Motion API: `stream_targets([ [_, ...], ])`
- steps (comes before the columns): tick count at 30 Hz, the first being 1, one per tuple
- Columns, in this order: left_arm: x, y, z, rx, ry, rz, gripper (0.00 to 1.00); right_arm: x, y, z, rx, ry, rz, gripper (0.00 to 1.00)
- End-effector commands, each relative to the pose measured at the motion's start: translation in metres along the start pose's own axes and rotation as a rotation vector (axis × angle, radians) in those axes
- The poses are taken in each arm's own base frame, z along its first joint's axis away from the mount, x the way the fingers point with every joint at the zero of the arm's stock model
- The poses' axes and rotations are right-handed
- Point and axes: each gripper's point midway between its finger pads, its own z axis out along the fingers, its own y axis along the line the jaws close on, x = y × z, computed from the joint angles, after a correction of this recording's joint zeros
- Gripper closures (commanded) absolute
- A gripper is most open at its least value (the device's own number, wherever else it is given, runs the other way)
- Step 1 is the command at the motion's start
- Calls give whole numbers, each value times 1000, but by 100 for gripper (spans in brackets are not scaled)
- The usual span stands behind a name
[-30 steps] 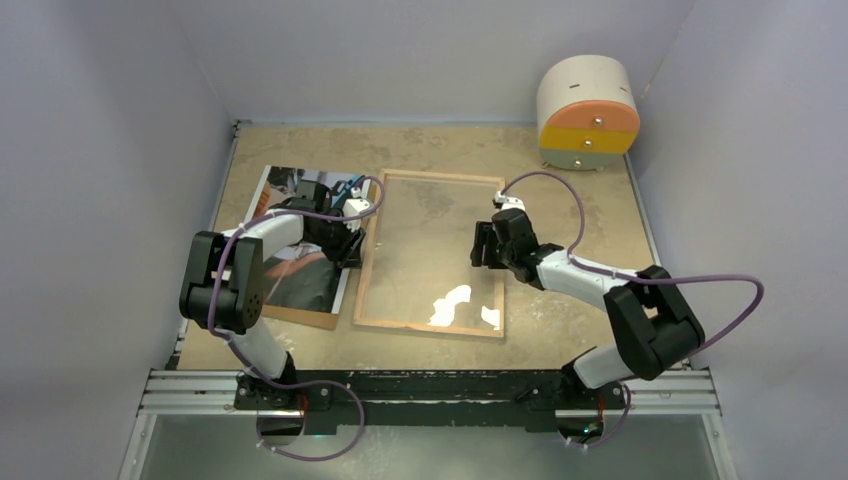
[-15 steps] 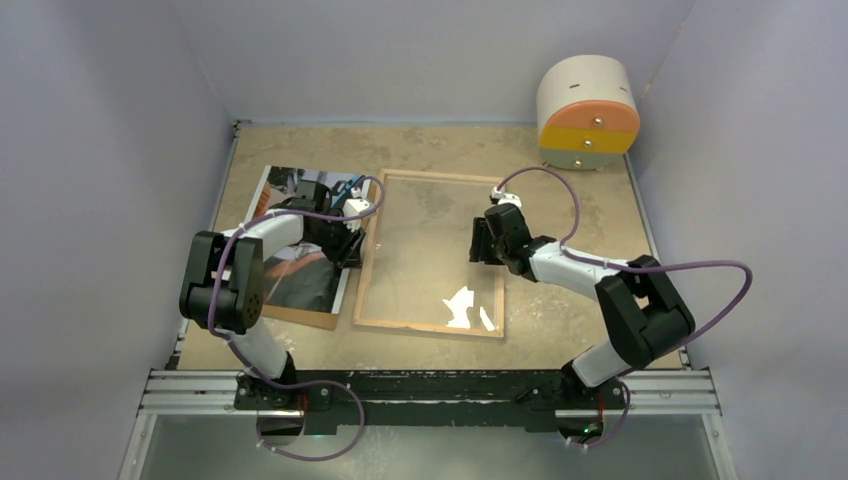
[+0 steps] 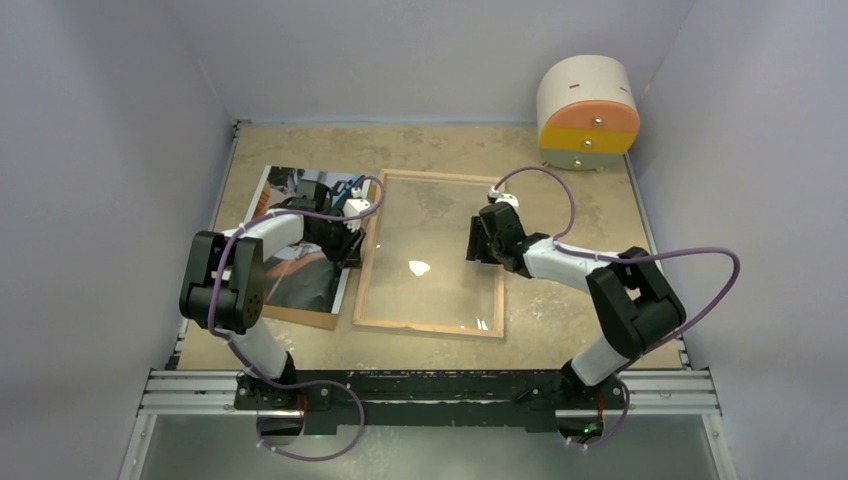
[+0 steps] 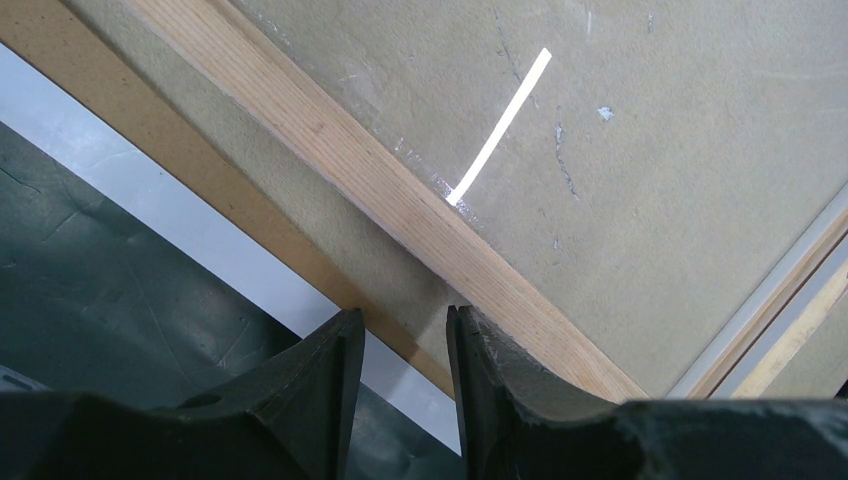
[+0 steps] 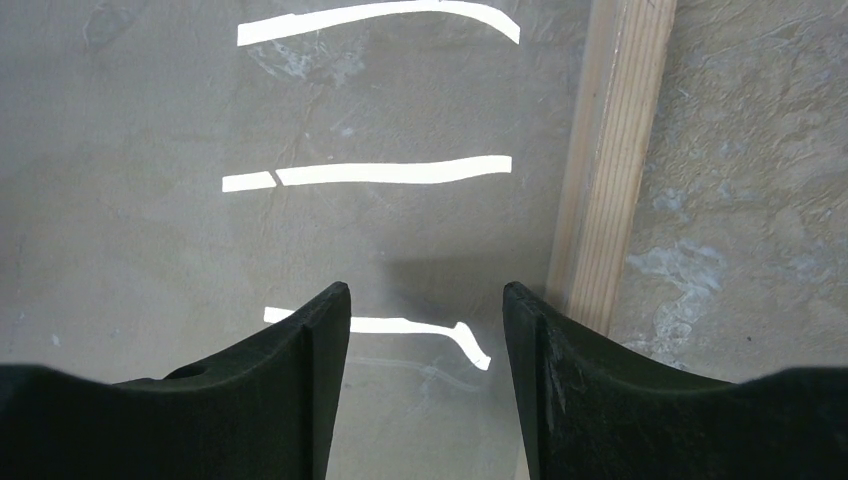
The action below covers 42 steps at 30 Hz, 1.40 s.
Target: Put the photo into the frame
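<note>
The frame (image 3: 425, 327) lies flat mid-table, light wood rear face up, with its glass pane (image 3: 430, 240) showing the table through it. The photo (image 3: 300, 285), dark with a white border, lies left of it on a brown hardboard sheet (image 3: 300, 317). My left gripper (image 3: 352, 250) is open with a narrow gap, low over the strip between the photo's right edge and the frame's left rail (image 4: 400, 190). The photo's white border (image 4: 150, 190) runs beside it. My right gripper (image 3: 478, 242) is open and empty over the glass, just inside the right rail (image 5: 610, 160).
A round white, yellow and orange drawer unit (image 3: 587, 110) stands at the back right. Grey walls close in the table on three sides. Purple cables loop off both arms.
My right gripper has moved a little left and farther back along the frame's right rail. The bright reflection on the glass has shifted and shrunk. The left arm has not moved.
</note>
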Motion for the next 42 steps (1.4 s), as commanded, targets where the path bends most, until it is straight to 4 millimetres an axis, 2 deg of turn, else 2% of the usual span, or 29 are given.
stream_targets([
  [1, -5, -1, 3, 2, 4, 13, 60, 47, -45, 2, 184, 163, -26, 39],
  [5, -6, -1, 2, 0, 1, 14, 60, 49, -43, 3, 178, 170, -18, 39],
  [8, -8, 0, 2, -3, -1, 14, 60, 39, -31, 1, 142, 166, -15, 36],
  [12, -15, 0, -3, -5, -16, 22, 59, 6, 4, -20, 14, 129, 26, 28],
  [15, -25, 2, -7, -13, -33, 29, 56, -28, 25, -39, -51, 64, 39, 20],
  [18, -35, 5, -11, -23, -46, 32, 54, -58, 29, -53, -51, 1, 43, 14],
  [20, -41, 7, -12, -22, -58, 29, 52, -73, 25, -56, -28, -30, 48, 10],
  [25, -53, 10, -10, -17, -82, 19, 48, -92, 7, -39, 60, -55, 53, 12],
  [33, -47, 17, 2, -16, -65, 14, 47, -112, -6, 6, 164, -61, 31, 16],
  [37, -41, 18, 6, -15, -53, 15, 48, -108, -15, 32, 191, -19, 40, 19],
  [42, -40, 19, 7, -19, -51, 19, 48, -89, -26, 52, 222, 46, 39, 21],
])
